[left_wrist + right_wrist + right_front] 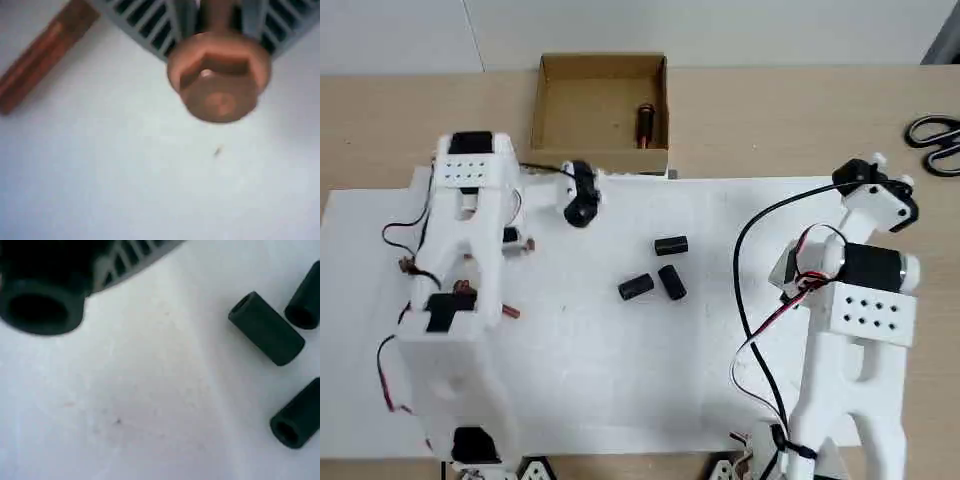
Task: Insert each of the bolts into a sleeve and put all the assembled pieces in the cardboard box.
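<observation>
Progress stands at one assembled piece [645, 124] lying in the cardboard box [537, 100]. The left end effector [215, 22] is clamped on a bolt [218, 85] and the right end effector [60, 265] on a sleeve [40, 307]; that pair appears not yet joined. Three loose sleeves [671, 245] and spare bolts [510, 312] lie on the surface [620, 380], still to be assembled and boxed.

Overhead, close wrist views; sleeves [671, 282] shared.
</observation>
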Robot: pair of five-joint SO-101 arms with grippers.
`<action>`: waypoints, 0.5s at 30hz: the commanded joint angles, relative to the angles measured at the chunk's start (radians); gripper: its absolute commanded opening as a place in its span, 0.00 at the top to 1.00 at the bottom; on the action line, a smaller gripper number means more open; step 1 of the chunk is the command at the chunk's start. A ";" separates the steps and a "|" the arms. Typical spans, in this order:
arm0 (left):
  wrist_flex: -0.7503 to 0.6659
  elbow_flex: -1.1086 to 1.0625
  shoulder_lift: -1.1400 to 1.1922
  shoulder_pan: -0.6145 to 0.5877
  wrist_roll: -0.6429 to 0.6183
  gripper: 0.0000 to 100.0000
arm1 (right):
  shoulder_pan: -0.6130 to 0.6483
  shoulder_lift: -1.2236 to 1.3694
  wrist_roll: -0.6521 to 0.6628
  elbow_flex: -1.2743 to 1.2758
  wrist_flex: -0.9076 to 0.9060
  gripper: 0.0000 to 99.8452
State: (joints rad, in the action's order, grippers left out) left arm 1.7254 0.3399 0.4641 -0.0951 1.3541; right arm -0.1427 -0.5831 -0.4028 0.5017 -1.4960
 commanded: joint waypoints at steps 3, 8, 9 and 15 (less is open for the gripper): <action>0.026 0.028 -0.216 0.017 0.097 1.00 | 0.012 -0.036 0.009 -0.100 -0.024 1.00; 0.025 0.030 -0.364 0.041 -0.115 1.00 | 0.139 -0.036 0.009 -0.227 -0.142 1.00; 0.025 0.031 -0.394 0.048 -0.173 1.00 | 0.163 -0.036 0.009 -0.250 -0.165 1.00; 0.025 0.030 -0.592 0.077 -0.647 1.00 | 0.292 -0.099 0.008 -0.292 -0.225 1.00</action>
State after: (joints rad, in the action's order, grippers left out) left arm 1.7346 0.3399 0.0023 -0.0292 0.9413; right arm 0.0982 -0.6107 -0.3997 0.2608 -1.7016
